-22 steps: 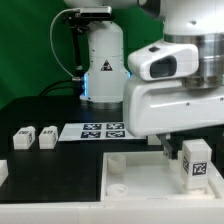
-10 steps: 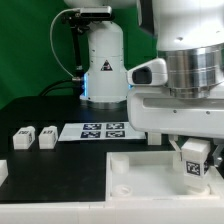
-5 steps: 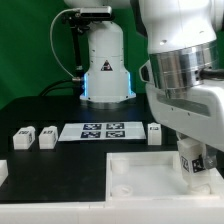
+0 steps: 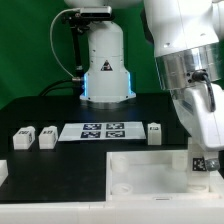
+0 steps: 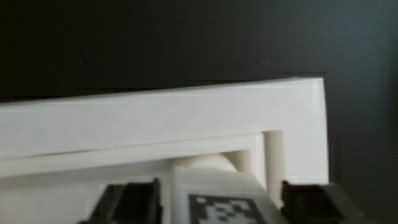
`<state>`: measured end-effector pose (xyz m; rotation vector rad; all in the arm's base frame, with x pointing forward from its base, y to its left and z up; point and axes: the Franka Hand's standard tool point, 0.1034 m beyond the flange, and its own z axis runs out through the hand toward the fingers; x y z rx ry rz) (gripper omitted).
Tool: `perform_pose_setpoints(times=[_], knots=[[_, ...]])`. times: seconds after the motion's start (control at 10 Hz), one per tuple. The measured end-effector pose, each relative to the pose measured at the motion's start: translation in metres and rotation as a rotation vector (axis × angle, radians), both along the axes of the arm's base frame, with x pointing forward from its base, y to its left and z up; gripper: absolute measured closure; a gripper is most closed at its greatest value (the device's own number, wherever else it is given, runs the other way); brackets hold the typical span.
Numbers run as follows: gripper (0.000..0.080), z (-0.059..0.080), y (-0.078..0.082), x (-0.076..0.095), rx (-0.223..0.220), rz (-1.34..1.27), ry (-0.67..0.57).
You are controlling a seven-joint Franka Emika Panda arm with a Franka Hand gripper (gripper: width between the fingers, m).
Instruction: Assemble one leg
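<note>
The leg [image 4: 200,163], a small white plastic rectangular block with a black-and-white tag on its face, sits at the lower right of the exterior view. It is clamped between the jaws of the two-finger gripper [image 4: 203,157], at the right edge of the large white square panel [image 4: 140,172].

In the wrist view the dark fingers [image 5: 128,201] flank the tagged block, with the panel's corner beyond. You look to be screwing the leg into a corner socket. Let go, turn the gripper back, grip the block again, and keep turning until it is tight. Stay clear of the loose white block [image 4: 155,133] at centre right.
</note>
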<state>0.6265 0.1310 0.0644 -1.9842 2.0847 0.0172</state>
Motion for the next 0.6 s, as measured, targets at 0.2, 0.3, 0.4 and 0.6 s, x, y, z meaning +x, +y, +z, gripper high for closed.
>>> perform_pose_setpoints(times=[0.2,0.3,0.4,0.6], knots=[[0.029,0.002,0.0,-0.001,-0.009,0.111,0.01],[0.0173,0.007,-0.003,0.0,-0.026,0.247,0.006],[0.0156,0.012,-0.006,0.002,-0.082,0.479,-0.019],[0.0152,0.01,-0.007,0.002,-0.12,0.686,-0.063]])
